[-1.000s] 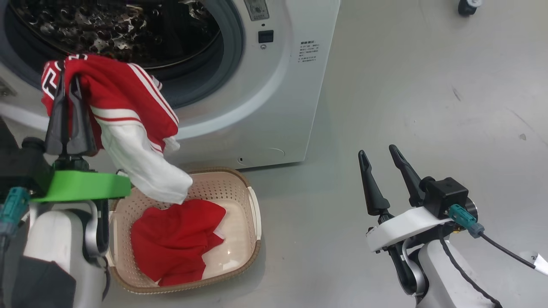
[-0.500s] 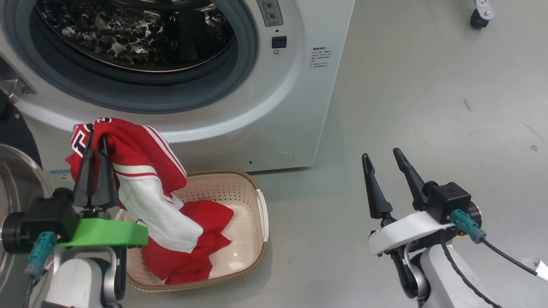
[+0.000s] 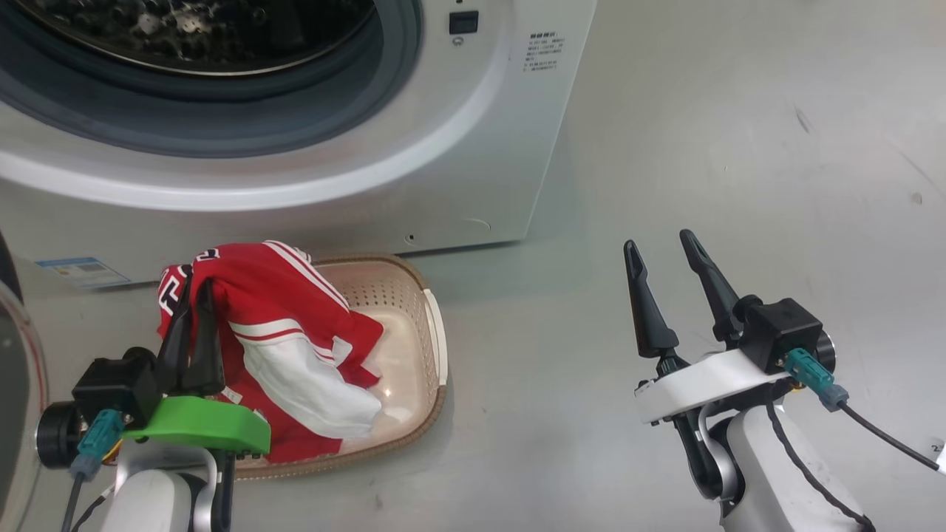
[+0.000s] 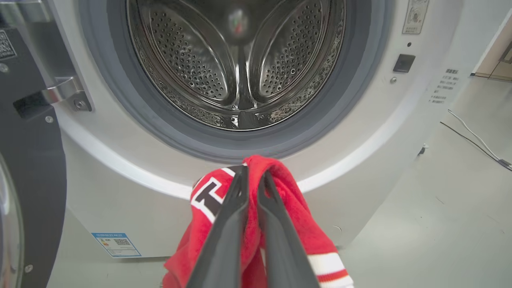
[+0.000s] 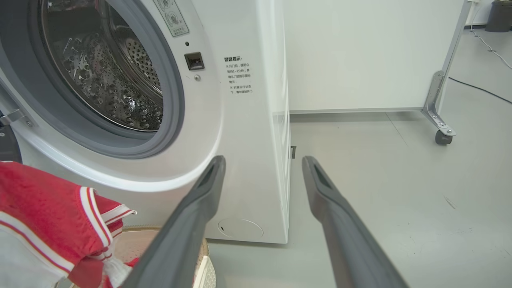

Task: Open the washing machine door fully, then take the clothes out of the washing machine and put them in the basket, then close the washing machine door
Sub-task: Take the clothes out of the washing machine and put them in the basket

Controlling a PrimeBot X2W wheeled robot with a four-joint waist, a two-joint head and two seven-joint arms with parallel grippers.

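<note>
Door step looks done: the washing machine door point(image 4: 30, 168) is swung out at the far left of the left wrist view, and the mouth of the washing machine point(image 3: 443, 148) is wide open across the top of the head view. The drum point(image 4: 236, 60) looks empty from what I can see (its near bottom lip is in plain view, but can't swear to it).

Unloading is approx. at the drop. My left gripper point(image 3: 198, 284), lower left of the head view, has its fingers pinched nearly together on the top fold of the clothes point(image 3: 281, 295), i.e. the red jersey. The jersey's lower folds already lie inside the basket point(image 3: 436, 332), which sits on the floor right in front of the machine at lower centre. My right gripper point(image 3: 657, 239) hangs at lower right with fingers spread wide, holding nothing, well apart from the basket.

Left to do, I reckon: let go of the jersey so it all drops in, pull the arm clear, then swing the door shut.

Floor point(image 3: 702, 111) is smooth pale grey w/ a few scuffs. In the right wrist view a white partition point(image 5: 360, 52) on castors stands behind the machine, upper right
</note>
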